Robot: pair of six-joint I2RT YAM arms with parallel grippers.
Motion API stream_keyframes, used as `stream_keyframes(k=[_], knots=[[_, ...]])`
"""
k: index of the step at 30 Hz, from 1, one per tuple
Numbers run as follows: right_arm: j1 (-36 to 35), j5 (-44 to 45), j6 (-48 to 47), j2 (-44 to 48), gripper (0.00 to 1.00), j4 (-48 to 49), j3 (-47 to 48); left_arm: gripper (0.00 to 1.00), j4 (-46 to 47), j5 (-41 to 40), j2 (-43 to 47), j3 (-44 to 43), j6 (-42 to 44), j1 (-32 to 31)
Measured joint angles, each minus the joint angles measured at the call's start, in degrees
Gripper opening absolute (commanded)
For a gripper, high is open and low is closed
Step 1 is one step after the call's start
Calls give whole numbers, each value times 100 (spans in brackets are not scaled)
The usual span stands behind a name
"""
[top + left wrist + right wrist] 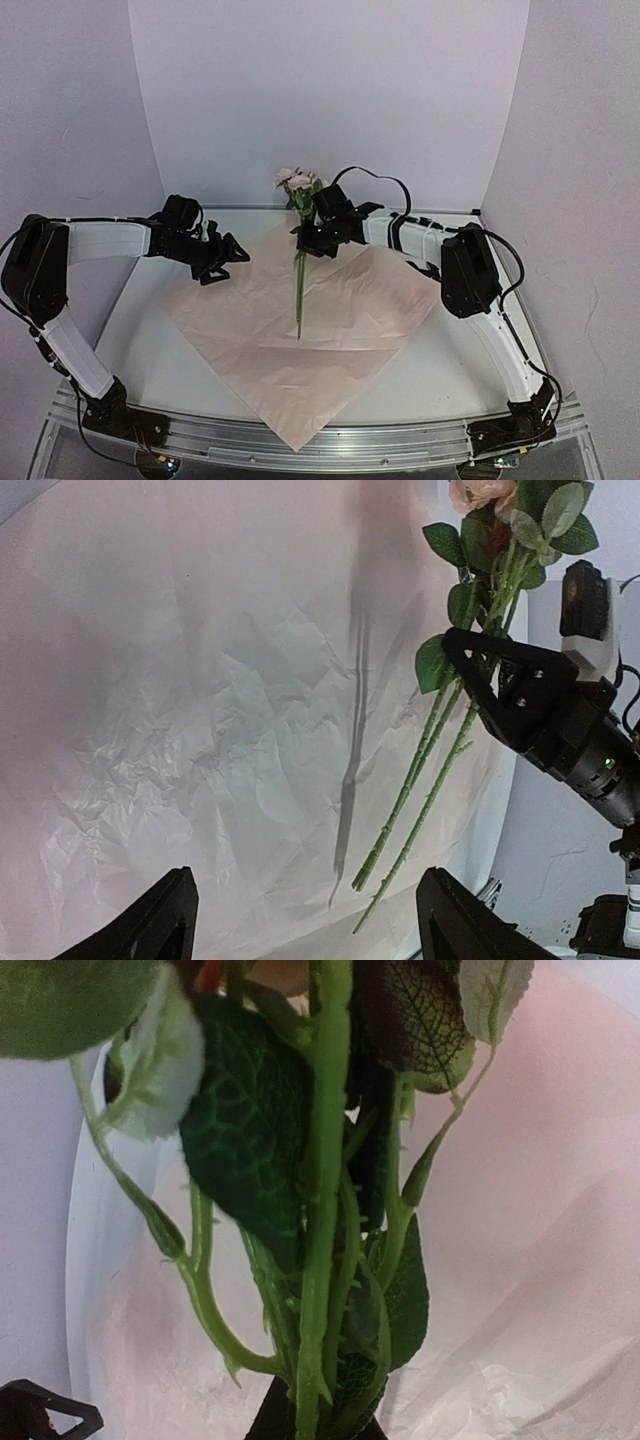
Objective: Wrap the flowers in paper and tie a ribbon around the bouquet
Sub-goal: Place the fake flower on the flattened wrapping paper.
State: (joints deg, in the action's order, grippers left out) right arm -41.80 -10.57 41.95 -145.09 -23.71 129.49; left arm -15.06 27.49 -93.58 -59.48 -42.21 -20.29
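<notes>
Overhead, the right gripper [312, 235] clamped the flowers [298, 181] above the paper [300, 380]; the left gripper [226, 256] stood wide, empty. Only the left wrist view showed their shadow [352, 770] there.

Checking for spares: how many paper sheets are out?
1: the light-pink paper lies spread across the table, under the flowers; a second sheet beneath it would be hidden.

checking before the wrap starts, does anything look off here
The paper is creased and lies cornerwise, its near corner poking over the front rail. The flowers look intact, hanging stems-down from the right gripper.
</notes>
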Motion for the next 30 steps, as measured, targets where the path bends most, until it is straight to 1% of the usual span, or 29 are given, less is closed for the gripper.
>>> stream_keyframes(k=[8,13,17,19,22,27,30], knots=[[-2,-179,335,-107,0,86,4,77,1,0,0,0,22,4],[-2,-295,464,-107,15,140,0,77,3,2,0,2,21,48],[-2,-364,449,-107,17,137,1,77,5,2,-1,2,21,94],[-2,-388,421,-107,22,124,4,77,3,2,-2,2,21,114],[-2,-415,349,-107,27,93,5,77,3,2,-2,2,21,136],[-2,-445,268,-107,47,13,7,77,6,6,-51,0,21,161],[-2,-496,251,-107,54,-17,7,77,8,16,-93,0,19,162]])
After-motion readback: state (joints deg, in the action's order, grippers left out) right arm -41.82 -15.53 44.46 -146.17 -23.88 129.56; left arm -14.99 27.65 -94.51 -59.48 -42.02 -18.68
